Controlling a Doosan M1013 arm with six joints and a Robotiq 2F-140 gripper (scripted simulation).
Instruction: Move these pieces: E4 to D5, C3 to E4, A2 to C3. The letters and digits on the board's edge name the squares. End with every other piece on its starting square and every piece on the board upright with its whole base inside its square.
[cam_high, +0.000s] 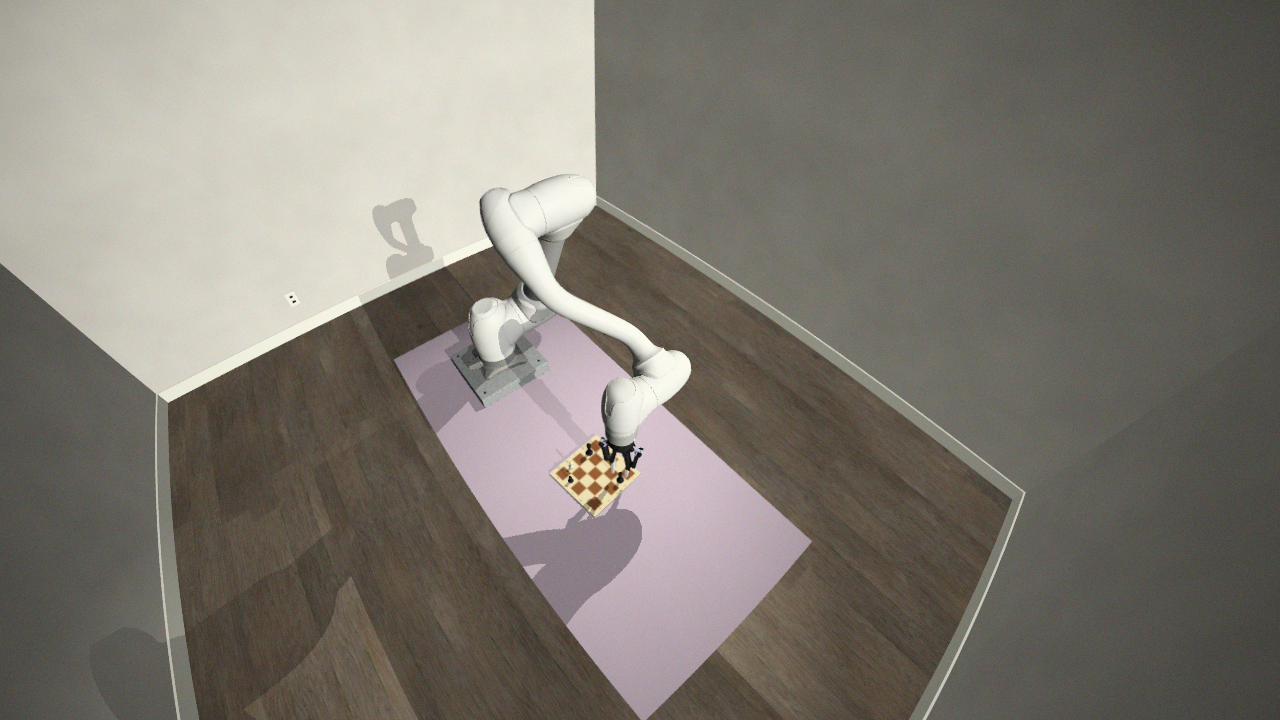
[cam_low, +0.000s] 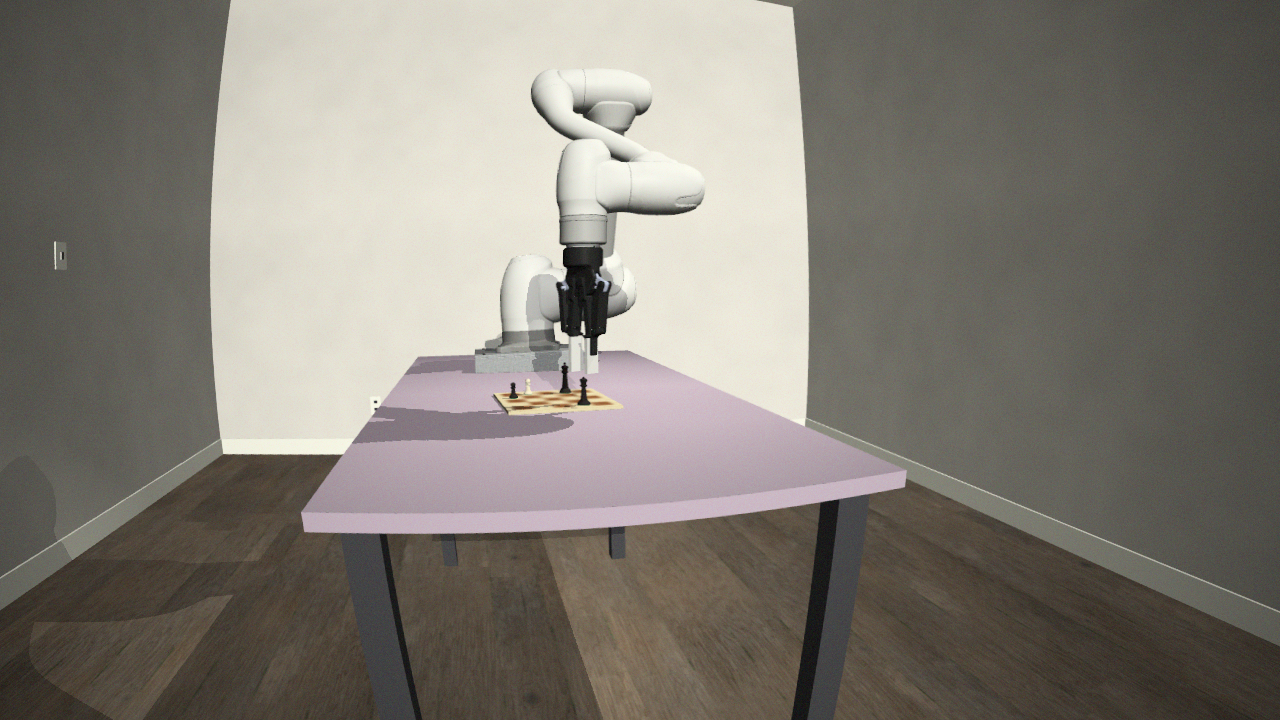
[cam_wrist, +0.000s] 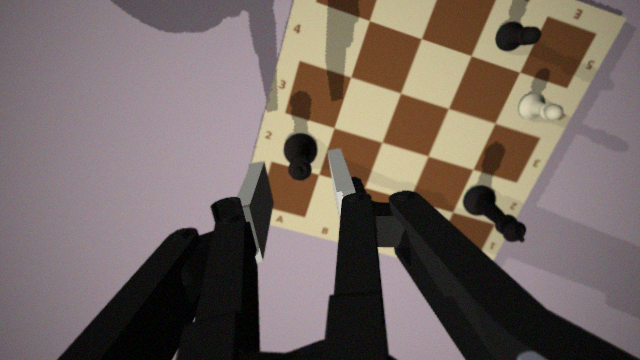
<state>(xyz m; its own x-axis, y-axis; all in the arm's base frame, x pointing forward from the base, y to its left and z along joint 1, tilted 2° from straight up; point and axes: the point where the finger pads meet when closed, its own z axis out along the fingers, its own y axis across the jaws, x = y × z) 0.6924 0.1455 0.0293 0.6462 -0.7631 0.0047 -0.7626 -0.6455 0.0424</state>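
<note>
Our claw (cam_wrist: 300, 195) hangs part open and holds nothing, right above the black piece on A2 (cam_wrist: 300, 155) at the board (cam_wrist: 575, 85) corner. We should go straight down and keep the piece centered. Only the wrist view shows the square labels; the side view shows height above the bench (cam_low: 626, 483).

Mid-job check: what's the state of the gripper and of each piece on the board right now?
gripper: part open, empty, above the board's A-B corner.
black piece on A2: upright, not gripped.
black piece on D5: upright.
white piece on E4: upright.
tall black piece: upright, by the E edge.
</note>
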